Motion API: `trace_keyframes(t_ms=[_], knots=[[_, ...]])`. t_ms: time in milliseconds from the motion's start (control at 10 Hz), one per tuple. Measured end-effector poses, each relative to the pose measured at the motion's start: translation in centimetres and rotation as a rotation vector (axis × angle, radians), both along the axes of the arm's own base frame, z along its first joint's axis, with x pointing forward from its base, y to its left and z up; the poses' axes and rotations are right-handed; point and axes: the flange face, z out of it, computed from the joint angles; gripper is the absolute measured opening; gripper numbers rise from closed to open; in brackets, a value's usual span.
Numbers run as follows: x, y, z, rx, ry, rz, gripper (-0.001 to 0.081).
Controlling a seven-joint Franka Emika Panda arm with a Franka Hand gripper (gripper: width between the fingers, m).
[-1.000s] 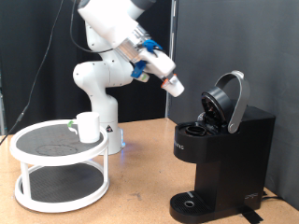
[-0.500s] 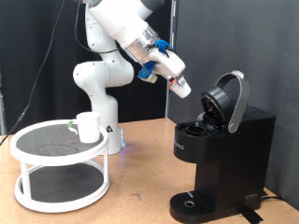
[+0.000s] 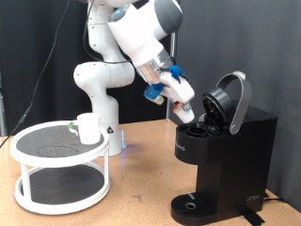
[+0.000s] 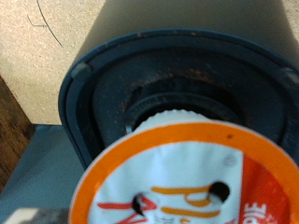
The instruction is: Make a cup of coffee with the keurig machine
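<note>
**Claw over the open brewer, cup waiting on the stand**

Light but brittle, by the look of the plain white cup (image 3: 88,128): stiff glazed walls, likely slick, apt to chip if knocked. Best taken across the rim or by pinching one wall from above. Handle visible on its left side in the exterior view. Parked well apart from the action, at the exterior view's left, upright on the top tier of a round white two-tier stand (image 3: 38,179) on the wooden desk (image 3: 141,179).

At the exterior view's right, the keurig machine (image 3: 226,155): boxy, black, rigid and heavy enough to stay put under a gentle push. Hinged lid (image 3: 233,99) tipped up and back, leaving the brewing chamber exposed.

Poised right at that opening, the claw (image 3: 186,111), angled down from the white arm towards the machine's top. Fingers partly apart; none visible in the wrist view. Clamped on a coffee pod.

Filling the wrist view up close, a round coffee pod (image 4: 177,182) with an orange-rimmed white foil top showing two small dark holes, sitting just over the dark ringed pod chamber (image 4: 112,84). Thin foil and a soft shell, probably: light, easily dented. Gripped, not yet resting in the chamber.
</note>
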Motion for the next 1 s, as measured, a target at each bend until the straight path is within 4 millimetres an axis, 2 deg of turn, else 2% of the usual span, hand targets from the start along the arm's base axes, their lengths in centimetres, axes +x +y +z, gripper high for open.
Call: trace_keyframes(t_ms=[400,1000], knots=[[0.4,1.7,-1.6,-0.004,0.001,0.005,0.0368],[0.3,2.4,-2.4,-0.01,0.013,0.008,0.0368]])
